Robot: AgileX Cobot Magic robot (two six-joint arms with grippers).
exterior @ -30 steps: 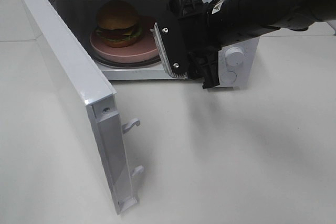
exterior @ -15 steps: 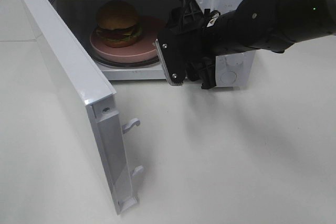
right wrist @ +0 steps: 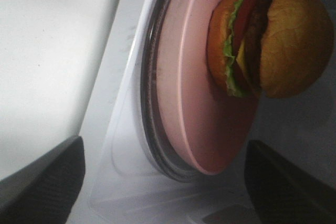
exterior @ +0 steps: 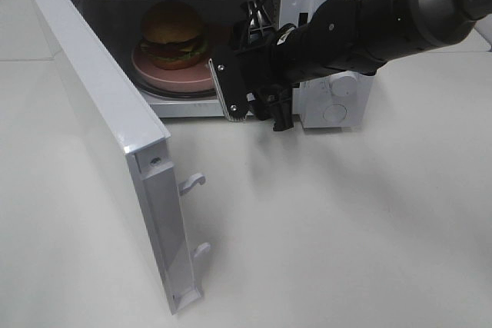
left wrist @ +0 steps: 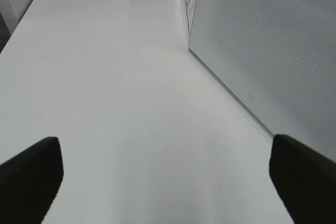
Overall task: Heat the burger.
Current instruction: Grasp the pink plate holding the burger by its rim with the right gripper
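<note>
Exterior high view: a white box-shaped microwave oven (exterior: 338, 105) is seen at the far edge of the white desk (exterior: 346, 228), its white hinged door (exterior: 108, 128) swung fully open toward the near left. The burger (exterior: 173, 34), with domed golden-brown bun, dark patty and green lettuce edge, is seated on a flat round pink plate (exterior: 173, 74) inside the cavity, on the turntable. The black right gripper (exterior: 257, 109) is held just outside the cavity mouth, jaws spread wide, nothing between them. The left gripper is not seen here.

Left wrist view: the left gripper (left wrist: 165, 174) is shown by 2 dark fingertips set wide apart and holding nothing, with bare desk between them and the perforated door panel beside it.

Right wrist view: burger and plate are confirmed inside, untouched by the 2 dark fingertips.

Judgement: taking the plate out is the step in hand. The next move calls for the right arm to reach through the opening to the plate.
</note>
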